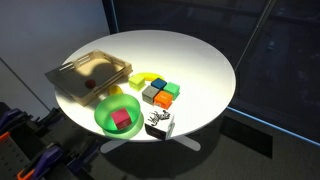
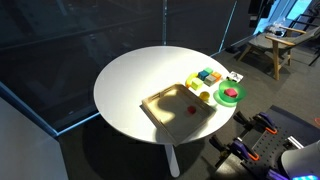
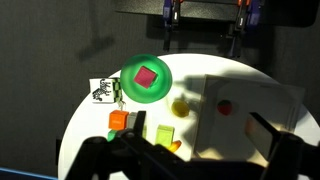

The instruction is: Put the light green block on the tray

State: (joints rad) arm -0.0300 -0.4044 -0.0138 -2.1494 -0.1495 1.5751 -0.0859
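Note:
The light green block (image 3: 165, 132) lies on the round white table between the cube cluster and the tray; it also shows in both exterior views (image 1: 157, 82) (image 2: 196, 85). The light-wood tray (image 3: 262, 92) (image 1: 72, 72) (image 2: 158, 107) holds a small red object (image 3: 225, 106). My gripper (image 3: 201, 130) shows in the wrist view and one exterior view. It is open and empty, high above the table, with its dark fingers on either side of the tray's near edge. The block sits just inside the left finger.
A green bowl (image 3: 128, 82) (image 1: 104, 118) (image 2: 222, 98) holds a pink-red block. A small yellow object (image 3: 180, 107) lies by the tray. Orange, grey and dark green cubes (image 1: 162, 94) cluster nearby, with a black-and-white patterned cube (image 1: 160, 125) at the table edge.

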